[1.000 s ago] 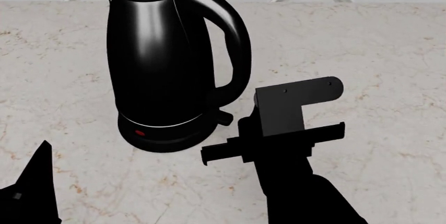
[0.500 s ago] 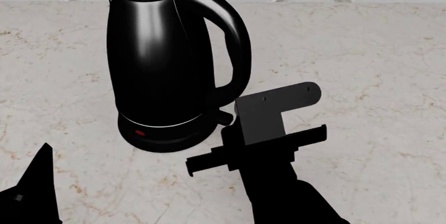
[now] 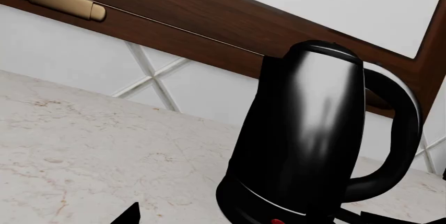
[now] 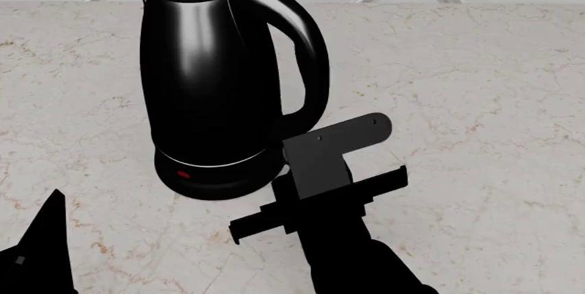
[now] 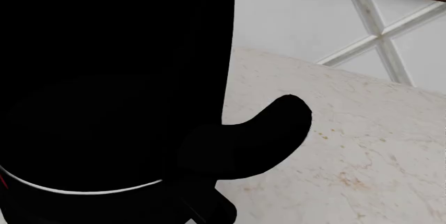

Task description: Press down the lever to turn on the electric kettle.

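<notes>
The lever (image 5: pixel 209 205) showed only in the right wrist view, as a stubby black tab at the bottom edge of the frame below the foot of the handle (image 5: pixel 261 135); in the head view the right arm's bracket covered that spot. The electric kettle (image 4: pixel 205 81) stood upright at the upper left centre of the head view on the marbled surface (image 4: pixel 475 68), its round base carrying a silver ring and a red light (image 4: pixel 182 175). The right pincer (image 4: pixel 316 153) sat just right of the kettle's base, at the centre of the frame; whether it was wide or narrow could not be told. The left pincer (image 4: pixel 41 253) appeared as a dark wedge in the lower left corner, well apart from the kettle, its spread likewise unreadable.
</notes>
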